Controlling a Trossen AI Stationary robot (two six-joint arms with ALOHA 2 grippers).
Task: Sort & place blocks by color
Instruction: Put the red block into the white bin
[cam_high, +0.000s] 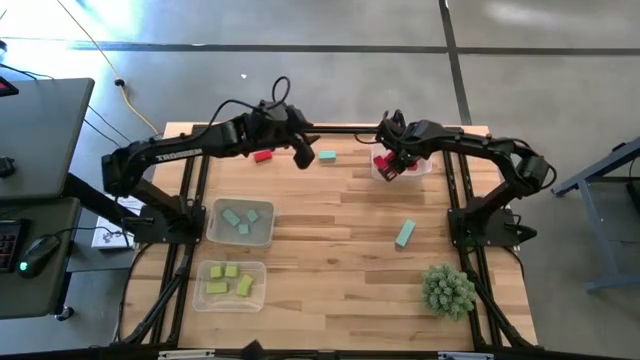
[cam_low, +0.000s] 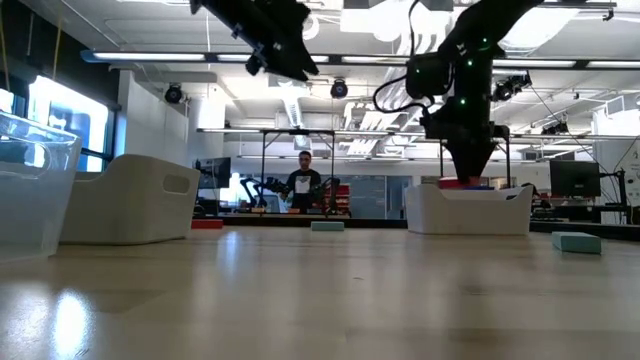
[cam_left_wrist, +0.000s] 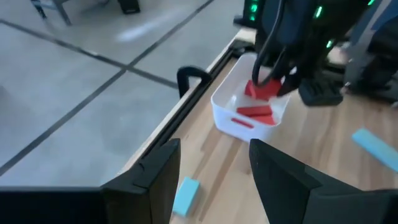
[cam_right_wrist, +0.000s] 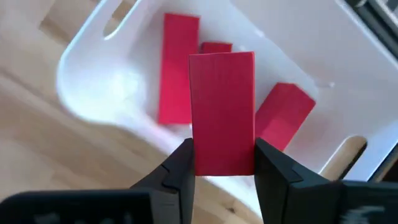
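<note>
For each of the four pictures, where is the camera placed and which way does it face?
High view: above the table, facing down; shows both arms, three trays, loose blocks.
Low view: at table height, facing the room; both arms come from above.
Left wrist view: on the left arm, its open left gripper facing the red tray.
Right wrist view: on the right arm, right gripper holding a red block over that tray.
Shared: both wrist views show the red tray.
</note>
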